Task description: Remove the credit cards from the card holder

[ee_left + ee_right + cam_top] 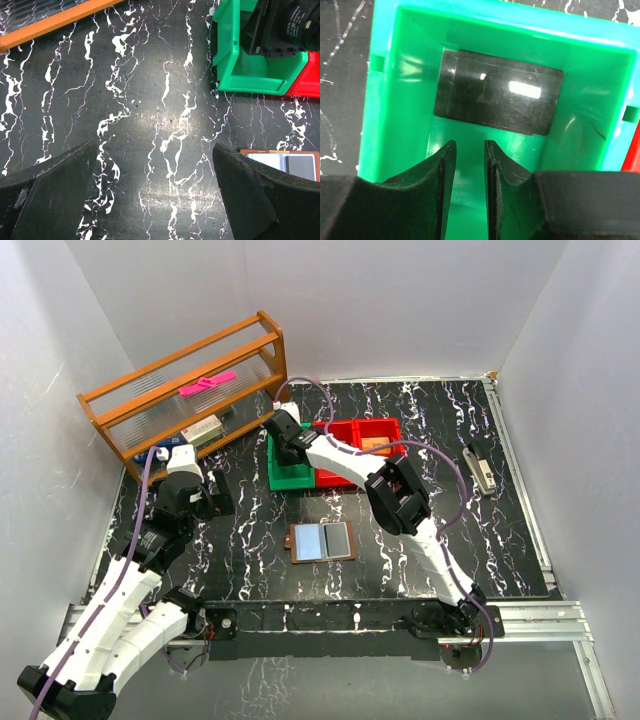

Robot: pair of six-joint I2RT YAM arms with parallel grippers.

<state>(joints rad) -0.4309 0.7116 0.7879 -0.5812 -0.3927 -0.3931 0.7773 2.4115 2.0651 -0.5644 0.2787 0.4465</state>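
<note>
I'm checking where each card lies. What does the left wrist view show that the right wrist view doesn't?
Only the left wrist: the card holder's corner, open on the table with a pale card and a grey card inside; the orange shelf edge; the left gripper, jaws wide and empty. Only the right wrist: two dark glossy cards, overlapping, flat on the bin floor, beyond the right gripper, jaws narrowly apart and empty. Both: the green bin and the black marbled table.
</note>
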